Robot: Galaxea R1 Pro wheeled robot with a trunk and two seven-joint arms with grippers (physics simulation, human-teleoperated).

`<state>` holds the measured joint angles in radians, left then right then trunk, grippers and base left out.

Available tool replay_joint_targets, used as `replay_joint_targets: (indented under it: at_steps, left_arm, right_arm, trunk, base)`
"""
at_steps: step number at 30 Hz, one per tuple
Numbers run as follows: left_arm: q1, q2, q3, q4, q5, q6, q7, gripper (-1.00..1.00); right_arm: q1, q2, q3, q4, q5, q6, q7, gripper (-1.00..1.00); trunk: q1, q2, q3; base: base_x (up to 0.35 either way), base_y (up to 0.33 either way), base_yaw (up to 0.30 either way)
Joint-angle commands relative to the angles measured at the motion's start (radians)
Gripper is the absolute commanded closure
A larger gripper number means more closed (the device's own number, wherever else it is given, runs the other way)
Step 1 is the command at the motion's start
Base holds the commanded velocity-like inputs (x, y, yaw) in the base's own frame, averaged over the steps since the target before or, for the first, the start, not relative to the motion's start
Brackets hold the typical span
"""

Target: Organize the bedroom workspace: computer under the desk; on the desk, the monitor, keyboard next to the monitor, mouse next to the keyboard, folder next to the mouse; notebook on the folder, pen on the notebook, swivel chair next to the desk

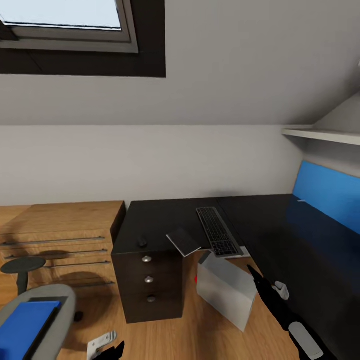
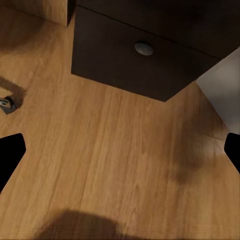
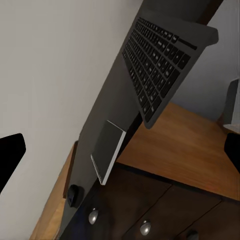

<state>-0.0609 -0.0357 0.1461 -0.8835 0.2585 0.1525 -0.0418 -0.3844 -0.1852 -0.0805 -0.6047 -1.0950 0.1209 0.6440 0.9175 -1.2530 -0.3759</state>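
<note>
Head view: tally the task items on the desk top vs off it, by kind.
On desk:
keyboard: 1
notebook: 1
mouse: 1
Off desk:
computer: 1, on floor
folder: 1, on swivel chair
Total: 5

My right arm (image 1: 280,305) was matte black, tapering to a pointed tip, with white plastic fittings; my left gripper (image 1: 107,347) showed white and black too.

The head view looks down from high over the black tabletop (image 1: 165,220), keyboard (image 1: 218,232) and drawer unit (image 1: 148,285). The left wrist view faces the floor (image 2: 115,160) close up, sharing that drawer unit. The right wrist view shares the keyboard.
</note>
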Motion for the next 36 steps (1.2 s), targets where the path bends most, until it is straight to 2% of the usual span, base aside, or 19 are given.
replay_joint_targets:
  at_steps: [1, 11, 17, 21, 23, 24, 25, 28, 29, 32, 33, 36]
  left_arm:
    - [0.0, -0.001, 0.004, -0.002, 0.01, 0.004, -0.004, -1.0]
    - [0.0, -0.001, 0.005, -0.001, 0.01, -0.026, -0.003, -1.0]
    - [0.0, -0.001, 0.006, -0.001, 0.011, -0.028, -0.003, -1.0]
    - [0.0, -0.001, 0.006, -0.001, 0.011, -0.028, -0.003, -1.0]
    - [0.0, -0.001, 0.006, -0.002, 0.011, -0.028, -0.003, -1.0]
    - [0.0, -0.001, 0.006, -0.002, 0.011, -0.028, -0.003, -1.0]
    - [0.0, -0.001, 0.006, -0.002, 0.011, -0.028, -0.003, -1.0]
    - [0.0, -0.001, 0.006, -0.002, 0.01, -0.028, -0.003, -1.0]
    - [0.0, -0.001, 0.006, -0.002, 0.01, -0.028, -0.003, -1.0]
    - [0.0, -0.001, 0.006, -0.001, 0.01, -0.028, -0.003, -1.0]
    - [0.0, -0.001, 0.006, -0.001, 0.01, -0.028, -0.003, -1.0]
    - [0.0, -0.001, 0.007, -0.001, 0.01, -0.028, -0.003, -1.0]
  right_arm:
    - [-0.001, 0.0, -0.002, 0.0, -0.011, 0.011, 0.004, -1.0]
    - [-0.001, 0.001, -0.001, 0.0, -0.011, 0.011, -0.013, -1.0]
    - [-0.001, 0.012, 0.0, 0.0, -0.011, 0.01, -0.034, -1.0]
    - [-0.001, 0.02, -0.001, -0.001, -0.013, 0.011, -0.081, -1.0]
    - [-0.001, 0.023, -0.005, -0.001, -0.028, 0.015, -0.107, -1.0]
    - [-0.001, 0.024, -0.007, 0.0, -0.04, 0.016, -0.113, -1.0]
    - [-0.001, 0.024, -0.011, 0.0, -0.074, 0.023, -0.122, -1.0]
    - [-0.001, 0.025, -0.013, -0.001, -0.141, 0.047, -0.129, -1.0]
    - [-0.001, 0.024, -0.014, -0.001, -0.187, 0.077, -0.132, -1.0]
    - [-0.001, 0.024, -0.015, -0.001, -0.248, 0.134, -0.135, -1.0]
    - [-0.001, 0.024, -0.015, -0.001, -0.28, 0.173, -0.136, -1.0]
    - [-0.001, 0.024, -0.017, -0.001, -0.322, 0.225, -0.136, -1.0]
  trunk:
    - [0.004, -0.008, -0.004]
    - [0.042, -0.078, -0.036]
    - [0.065, -0.12, -0.055]
    - [0.081, -0.148, -0.067]
    - [0.088, -0.162, -0.073]
    - [0.092, -0.169, -0.076]
    - [0.096, -0.176, -0.08]
    - [0.107, -0.197, -0.089]
    - [0.111, -0.204, -0.092]
    - [0.119, -0.218, -0.098]
    - [0.119, -0.218, -0.098]
    - [0.119, -0.218, -0.098]
  base:
    - [0.0, 0.0, 0.0]
    - [0.0, 0.0, 0.0]
    - [0.0, 0.0, 0.0]
    - [0.0, 0.0, 0.0]
    - [0.0, 0.0, 0.0]
    - [0.0, 0.0, 0.0]
    - [0.0, 0.0, 0.0]
    - [0.0, 0.0, 0.0]
    - [0.0, 0.0, 0.0]
    - [0.0, 0.0, 0.0]
    - [0.0, 0.0, 0.0]
    - [0.0, 0.0, 0.0]
